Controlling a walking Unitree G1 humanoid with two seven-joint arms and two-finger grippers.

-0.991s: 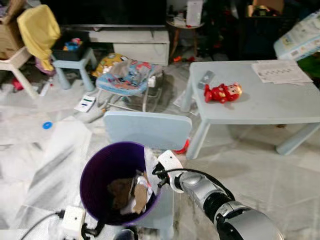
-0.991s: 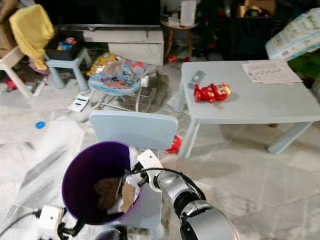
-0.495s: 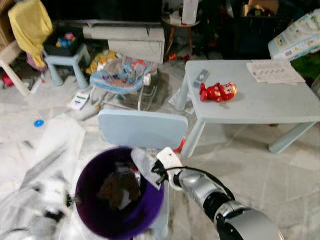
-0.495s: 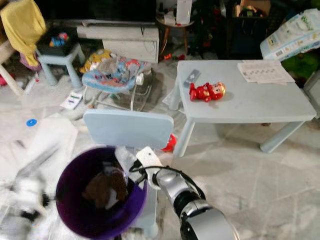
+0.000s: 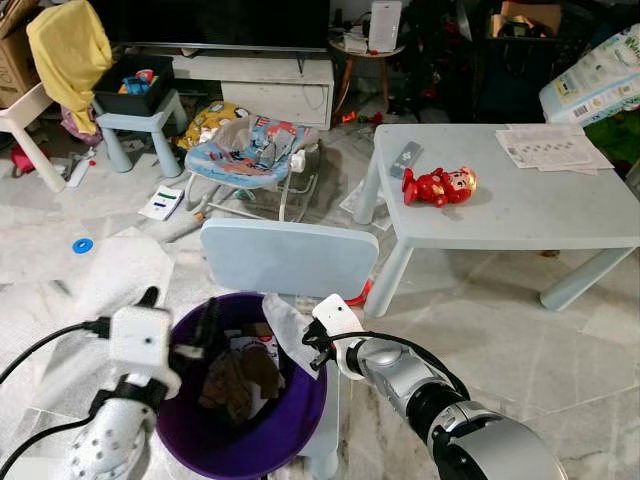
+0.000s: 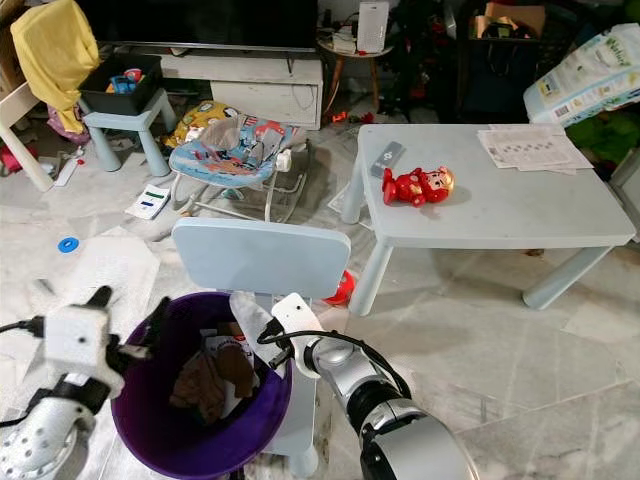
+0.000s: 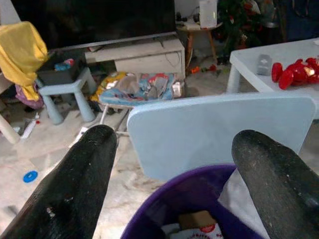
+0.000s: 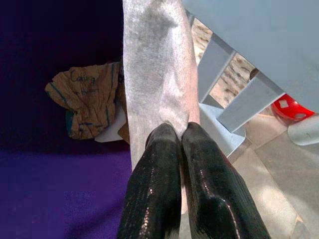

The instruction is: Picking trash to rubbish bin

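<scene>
Mid drop-off: trash pinched and held at the bin's rim, release not yet made. Right gripper (image 8: 172,137) clamped tight on a grey-white sheet (image 8: 157,74), fingers pressed together with the sheet squeezed between their tips. Sheet standing up and away from those tips, its far end leaning over the inside of the purple bin (image 5: 290,430); the pinched end seems to sit right at the rim, beside the pale blue chair (image 5: 290,258) just beyond.

Below and ahead of the right gripper, inside the bin: crumpled brown paper (image 8: 84,97) and a white scrap, already dropped.

Left gripper (image 7: 172,164) spread wide, holding nothing, poised at the bin's opposite rim with the chair back straight ahead between its fingers. Whether touching the rim, hard to tell.

Next move, as judged: carry the right gripper a little further over the opening so the whole sheet hangs inside, then part the fingers. Risk of the light sheet clinging to a finger or draping over the rim and sliding out toward the chair. Left gripper well placed to steady the bin if needed.
</scene>
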